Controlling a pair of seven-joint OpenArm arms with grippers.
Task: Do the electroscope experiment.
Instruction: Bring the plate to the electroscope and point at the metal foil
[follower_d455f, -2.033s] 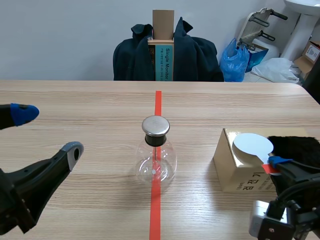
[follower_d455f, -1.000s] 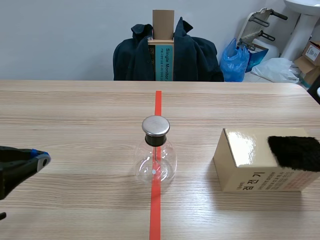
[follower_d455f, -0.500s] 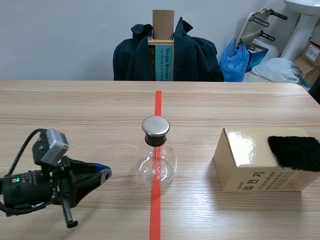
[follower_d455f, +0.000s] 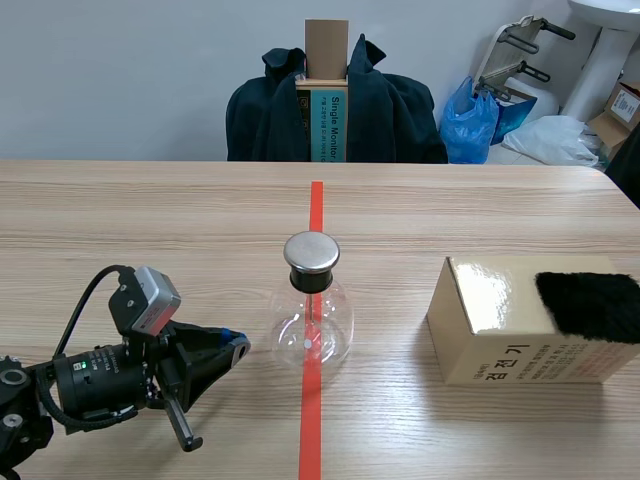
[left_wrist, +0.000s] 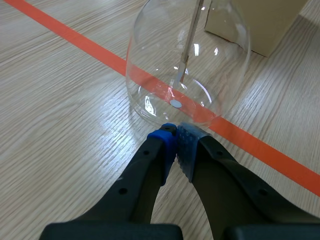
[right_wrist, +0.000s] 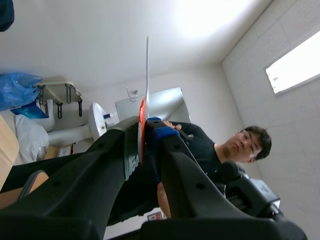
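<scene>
Closer now, my left arm (follower_d455f: 100, 385) sits low over the wooden counter (follower_d455f: 450, 210) beside the flask (follower_d455f: 312, 330), left fingers (left_wrist: 162, 142) pressed together, empty. My right fingers (right_wrist: 160, 137) pinch the disc (right_wrist: 147, 70), pointing ceilingward.

Clear flask (follower_d455f: 311, 325), silver cap (follower_d455f: 311, 251); tan box (follower_d455f: 490, 345) with black patch (follower_d455f: 590, 305); pale wood-grain counter (follower_d455f: 150, 230); black left tool (left_wrist: 176, 131), blue pads (left_wrist: 162, 137); disc (right_wrist: 147, 70) in right tool (right_wrist: 145, 122) has red handle (right_wrist: 142, 117).

Upright metal-capped glass electroscope (follower_d455f: 312, 305)
</scene>
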